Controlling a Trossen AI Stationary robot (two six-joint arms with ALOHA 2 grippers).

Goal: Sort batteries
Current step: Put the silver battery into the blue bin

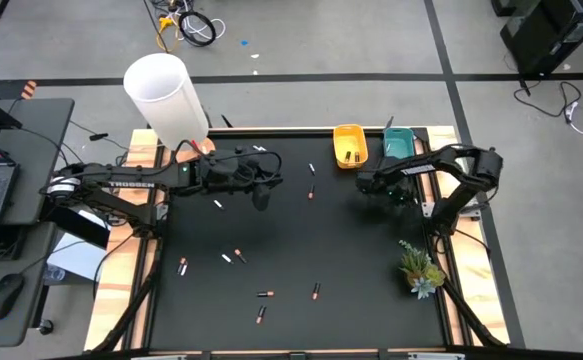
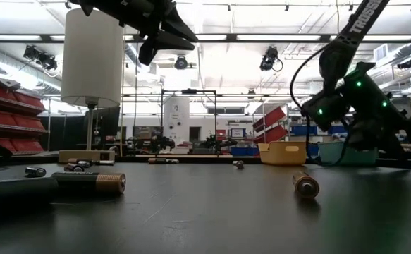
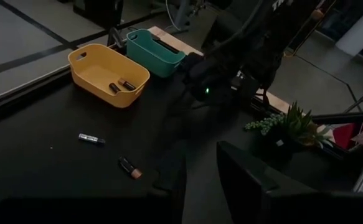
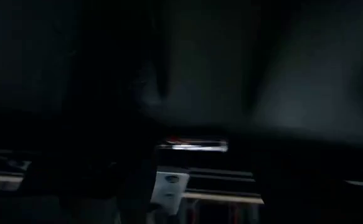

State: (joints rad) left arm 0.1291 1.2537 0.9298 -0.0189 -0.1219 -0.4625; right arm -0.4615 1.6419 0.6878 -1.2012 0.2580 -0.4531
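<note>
The batteries [image 1: 239,256] lie scattered flat on the black table [image 1: 371,290], two already in the yellow tray [image 1: 350,134]. They look small, stiff, smooth and liable to roll (best pinched across the middle). Their long axes point in assorted directions. The left gripper [image 1: 261,192] hovers above the table, fingers apart, holding nothing visible; the right gripper [image 1: 369,183] stands open by the trays.

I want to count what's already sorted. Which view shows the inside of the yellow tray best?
The left wrist view: it looks into the yellow tray, showing two batteries. The high view shows it small, the low view only its side wall, the right wrist view nothing.
</note>
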